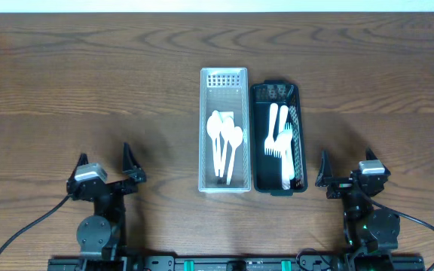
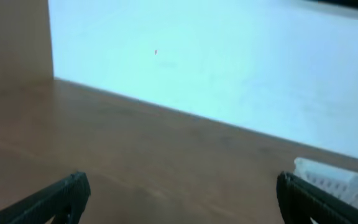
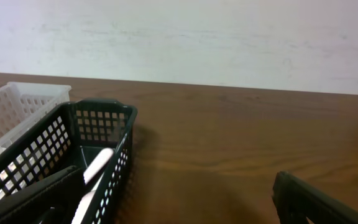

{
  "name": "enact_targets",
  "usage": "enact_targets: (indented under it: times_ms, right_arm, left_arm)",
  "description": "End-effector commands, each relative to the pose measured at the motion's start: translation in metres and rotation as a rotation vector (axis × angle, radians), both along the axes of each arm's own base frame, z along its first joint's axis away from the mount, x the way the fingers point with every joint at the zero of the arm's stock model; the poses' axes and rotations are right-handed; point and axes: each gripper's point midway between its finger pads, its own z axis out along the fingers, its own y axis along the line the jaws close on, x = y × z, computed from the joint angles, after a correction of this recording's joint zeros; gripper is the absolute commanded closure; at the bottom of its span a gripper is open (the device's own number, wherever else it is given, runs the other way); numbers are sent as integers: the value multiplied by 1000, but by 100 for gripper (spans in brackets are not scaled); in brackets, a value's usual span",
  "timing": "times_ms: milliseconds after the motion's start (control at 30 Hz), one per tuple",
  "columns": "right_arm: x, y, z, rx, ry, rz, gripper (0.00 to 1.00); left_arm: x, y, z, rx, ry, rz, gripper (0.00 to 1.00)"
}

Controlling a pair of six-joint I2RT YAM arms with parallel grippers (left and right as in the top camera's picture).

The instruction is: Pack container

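Two perforated baskets stand just beside each other, long sides parallel, at the middle of the wooden table (image 1: pixel 89 68). The white basket (image 1: pixel 224 76) is on the left and holds white plastic spoons (image 1: pixel 225 143), bowls toward the far end. The dark green basket (image 1: pixel 277 187) is on the right and holds white plastic forks (image 1: pixel 277 140), some with tines toward my side, some toward the far end.

My left gripper (image 1: pixel 105 162) moves in the air near the table's near edge with its fingers spread wide and nothing between them. The white basket lies ahead of it and to its right, well apart. My right gripper (image 1: pixel 346 167) is also spread wide and empty. The dark green basket lies just to its left and ahead, near but not touching.
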Motion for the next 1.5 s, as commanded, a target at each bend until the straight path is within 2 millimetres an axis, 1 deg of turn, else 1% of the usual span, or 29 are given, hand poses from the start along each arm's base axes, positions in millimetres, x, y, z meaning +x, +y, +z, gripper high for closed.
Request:
enact_targets:
  times_ms: [0,67,167,367,500,700,1467]
  right_arm:
    - [-1,4,-1,18,1,19,1]
    - [-1,4,-1,18,1,19,1]
    - [-1,4,-1,18,1,19,1]
    - [-1,4,-1,19,1,19,1]
    - [-1,4,-1,18,1,19,1]
    - [-1,4,-1,18,1,19,1]
    - [-1,4,-1,18,1,19,1]
  left_arm:
    - [4,1,-21,46,21,4,2]
    - [4,1,-39,51,99,2,2]
    - [2,0,-58,56,179,-7,2]
    - [3,-12,-59,52,179,-75,2]
    - [3,-16,-60,50,182,-101,2]
    - [3,-13,-60,47,182,-88,2]
    - [3,-12,-60,48,184,-87,2]
